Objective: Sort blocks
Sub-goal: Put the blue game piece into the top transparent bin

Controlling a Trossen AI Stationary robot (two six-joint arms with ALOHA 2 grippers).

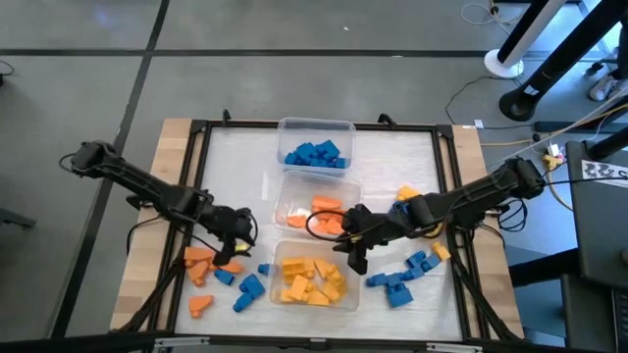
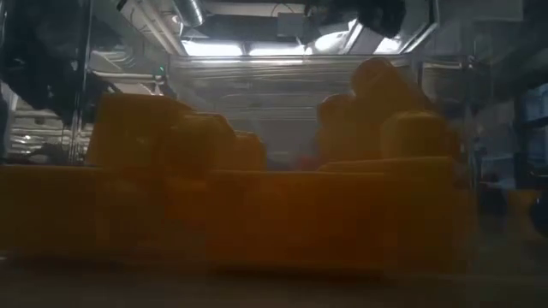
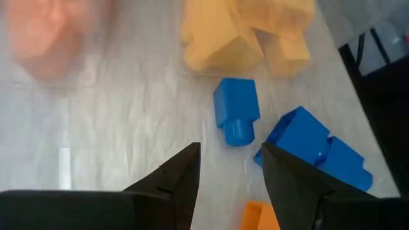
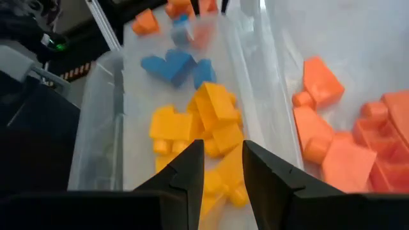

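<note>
Nearest the front edge of the white-topped bench (image 1: 245, 157), a clear rectangular plastic tub (image 1: 350, 300) holds a heap of small yellow plastic blocks (image 1: 312, 279). Loose pieces lie to either side: orange and blue plastic blocks (image 1: 224, 277) on the left, and a cluster of blue blocks (image 1: 400, 280) on the right. Behind the yellow tub, a second clear tub (image 1: 289, 183) carries orange blocks (image 1: 327, 205); farthest back, a third clear tub (image 1: 316, 125) holds blue blocks (image 1: 316, 154). A few yellow pieces (image 1: 406, 193) sit by the right arm.

The sorting looks past the halfway mark, with all three tubs stocked and perhaps a dozen-odd strays left on both flanks.

The left claw (image 3: 230, 172) reaches in from the left, hanging just above the loose left-hand pile with its fingers parted and empty, a blue pegged block (image 3: 236, 108) lying just ahead of them. The right claw (image 4: 222, 167) stretches from the right across the gap between the yellow and orange tubs, above the yellow tub's rim; its fingers stand a narrow way apart with nothing visibly gripped.
</note>
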